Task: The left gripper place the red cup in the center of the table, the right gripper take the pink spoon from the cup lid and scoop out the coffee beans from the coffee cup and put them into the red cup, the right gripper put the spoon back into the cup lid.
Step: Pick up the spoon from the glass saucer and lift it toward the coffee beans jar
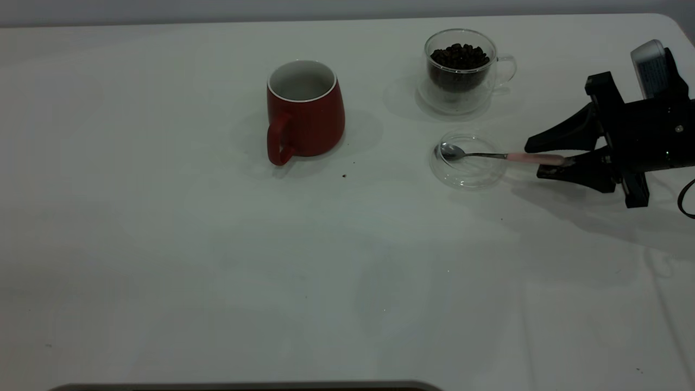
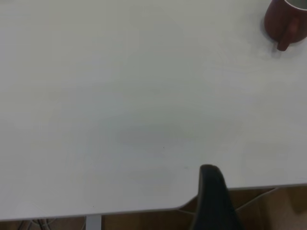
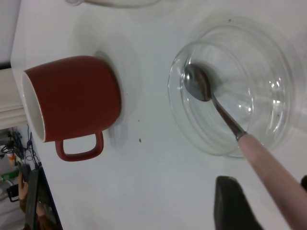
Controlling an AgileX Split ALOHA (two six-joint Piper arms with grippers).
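Observation:
The red cup (image 1: 305,111) stands upright near the middle of the table (image 1: 217,260), handle toward the front; it also shows in the right wrist view (image 3: 72,103) and the left wrist view (image 2: 287,21). The coffee cup (image 1: 460,70) holds the coffee beans (image 1: 459,56) at the back right. The pink spoon (image 1: 505,156) lies with its bowl in the cup lid (image 1: 468,161) and its handle out over the rim. My right gripper (image 1: 535,160) is open, its jaws either side of the handle's end (image 3: 271,177). My left gripper (image 2: 213,191) hangs over the table's edge, far from the cup.
A few dark specks (image 1: 344,175) lie on the table in front of the red cup. The table's rounded back right corner (image 1: 670,21) is just behind the right gripper.

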